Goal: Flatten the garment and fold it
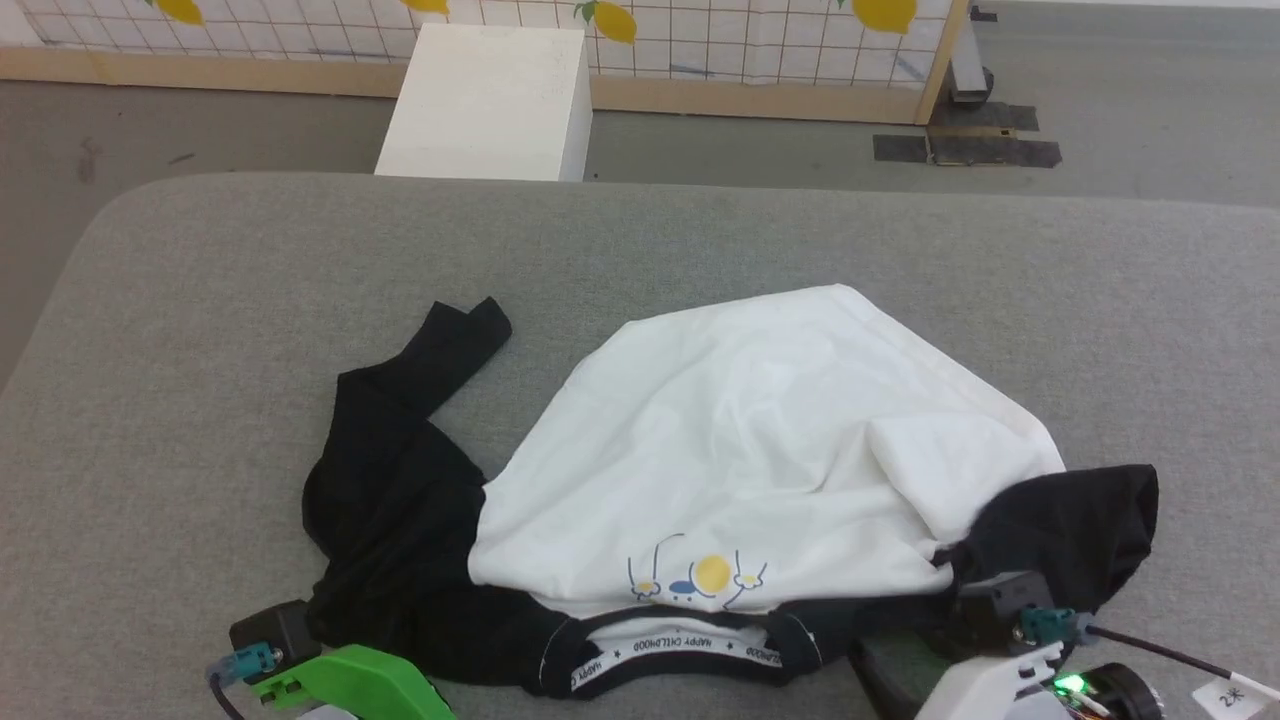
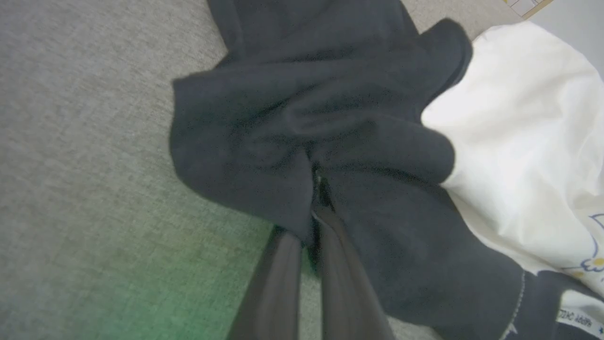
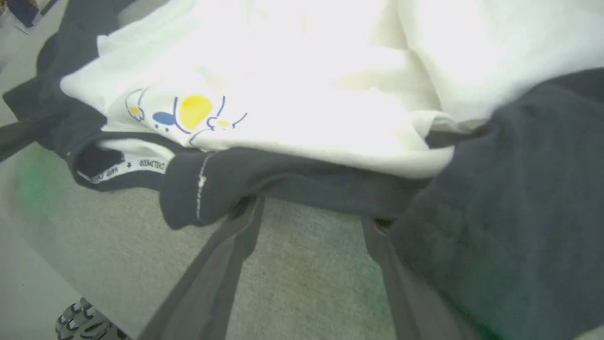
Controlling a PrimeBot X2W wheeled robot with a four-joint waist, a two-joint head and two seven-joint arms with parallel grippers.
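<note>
Left wrist view puts the left hand (image 2: 317,189) closest: its two dark fingers are pinched shut on a bunched fold of the garment's black cloth. In the right wrist view the right hand (image 3: 311,212) stands wide open and grips nothing, with its fingertips tucked just under the black edge beside the collar (image 3: 141,163).

The step looks like taking hold of both shoulders before spreading. The right hand should close on the black edge alone, without catching the white panel above it. Both hands could then draw apart, toward 9 and 3 o'clock, low over the tabletop (image 1: 200,300), so the cloth slides flat rather than bunching.

The garment (image 1: 760,430) lies crumpled at the middle of the grey, felt-like tabletop, its collar at 6 o'clock. It is soft, limp jersey: a creased white body, matte black shoulders, and a small print (image 1: 712,573) of a yellow circle with thin blue lines. One black sleeve (image 1: 450,350) trails toward 10 o'clock.

Beyond, at 11 o'clock, stands a boxy white block (image 1: 490,100) before a gridded screen (image 1: 700,40).
</note>
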